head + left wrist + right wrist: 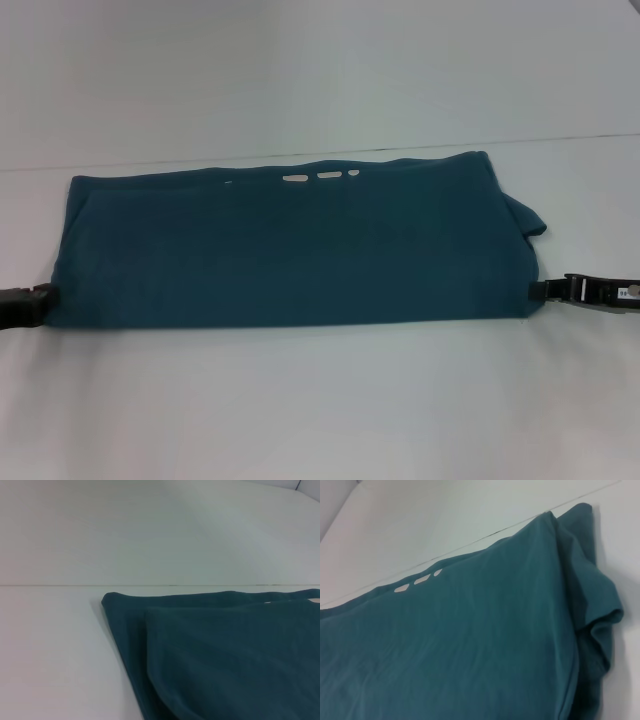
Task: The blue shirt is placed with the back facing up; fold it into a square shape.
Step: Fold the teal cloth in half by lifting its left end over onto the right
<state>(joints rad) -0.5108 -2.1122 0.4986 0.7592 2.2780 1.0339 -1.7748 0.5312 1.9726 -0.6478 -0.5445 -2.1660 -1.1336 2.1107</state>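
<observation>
- The blue shirt (290,250) lies flat on the white table (320,410), already folded into a long band running from the robot's left to its right; it is a rectangle here, not yet a square.
- A small pale print (320,177) shows near the far edge of the band.
- At the right end a loose flap of cloth (528,218) pokes out beyond the otherwise straight edge; the right wrist view shows it as bunched layers.
- The left wrist view shows one layer set back from the layer beneath it at the left end.
- The left gripper (40,300) sits low at the near left corner of the shirt, touching or just beside its edge; its fingers are closed.
- The right gripper (550,290) sits low at the near right corner, likewise at the cloth edge; its finger state cannot be told.
- Handling, as a judgement: the fabric looks soft, light and limp, so it will sag and drag unless lifted.
- Best hold: pinch all stacked layers at an end corner, then carry that end over toward the other.
</observation>
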